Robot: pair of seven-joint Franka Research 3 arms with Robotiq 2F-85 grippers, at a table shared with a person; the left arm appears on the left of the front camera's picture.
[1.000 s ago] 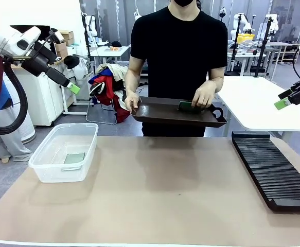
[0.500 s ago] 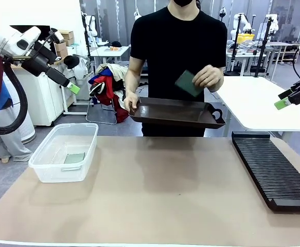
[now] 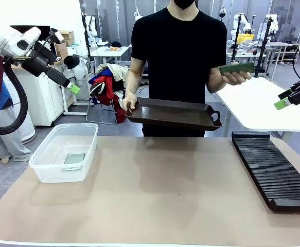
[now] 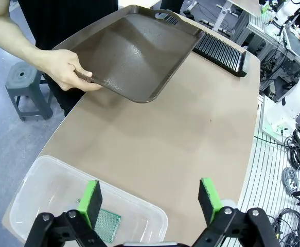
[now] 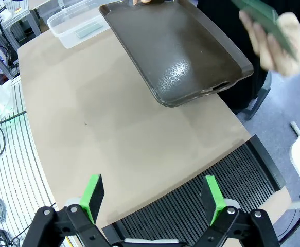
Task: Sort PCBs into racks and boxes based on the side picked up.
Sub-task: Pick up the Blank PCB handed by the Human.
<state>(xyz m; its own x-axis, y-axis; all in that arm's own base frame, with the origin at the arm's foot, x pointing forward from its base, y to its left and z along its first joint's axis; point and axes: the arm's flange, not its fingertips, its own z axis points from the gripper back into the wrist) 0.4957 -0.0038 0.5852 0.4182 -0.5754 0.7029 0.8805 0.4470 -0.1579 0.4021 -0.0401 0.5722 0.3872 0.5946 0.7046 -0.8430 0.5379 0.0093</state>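
Observation:
The person across the table holds a green PCB (image 3: pixel 236 68) flat in one raised hand, toward the right; the same board (image 5: pixel 260 20) is blurred in the right wrist view. A second PCB (image 3: pixel 74 158) lies inside the clear box (image 3: pixel 49 170) at the table's left, also the PCB (image 4: pixel 103 224) in the box (image 4: pixel 31 180). The long black rack (image 3: pixel 273 172) lies along the right side, under my right gripper as the rack (image 5: pixel 191 206). My left gripper (image 3: pixel 73 88) hovers high at the left, open and empty. My right gripper (image 3: pixel 281 104) hangs high at the right, open and empty.
The person's other hand (image 3: pixel 130 101) holds a dark brown handled tray (image 3: pixel 170 114) over the table's far edge. A white table (image 3: pixel 263 103) stands behind the rack. The brown table top (image 3: pixel 165 195) lies bare between box and rack.
The person lifted the PCB out of the tray and swung it up and to the right, turning it flat. The tray tipped slightly. Neither arm moved.

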